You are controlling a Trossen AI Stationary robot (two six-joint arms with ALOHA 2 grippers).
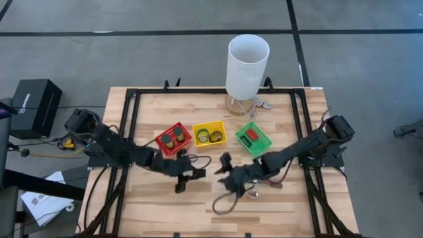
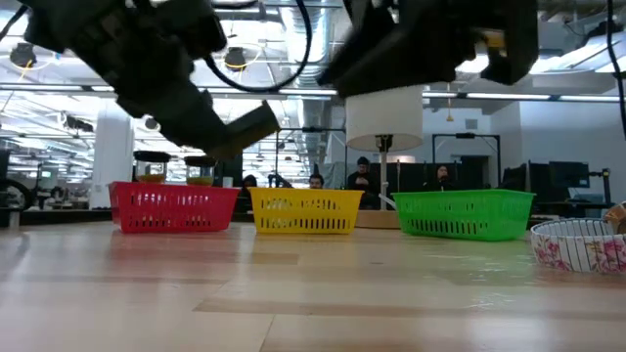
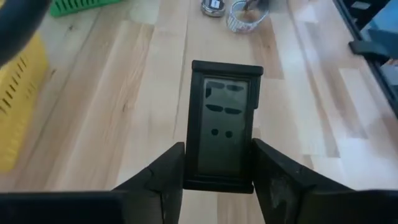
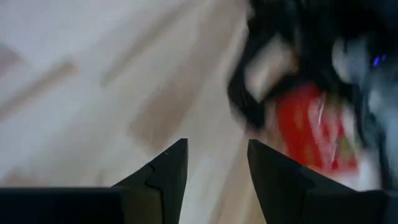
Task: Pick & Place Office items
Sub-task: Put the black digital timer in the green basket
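Left wrist view, left hand (image 3: 217,177) gripping flat black rectangle (image 3: 224,124)

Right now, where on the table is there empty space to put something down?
Bare wood lies along the near edge, in front of both arms, and between the baskets and the far rail. It is crowded mid-table: red basket, yellow basket, green basket, plus the left end effector holding a dark rectangle.

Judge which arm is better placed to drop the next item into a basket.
Left, probably. The left gripper is shut on a dark rectangular glass-faced item, close to the red plastic basket. The right gripper is open, holding nothing.
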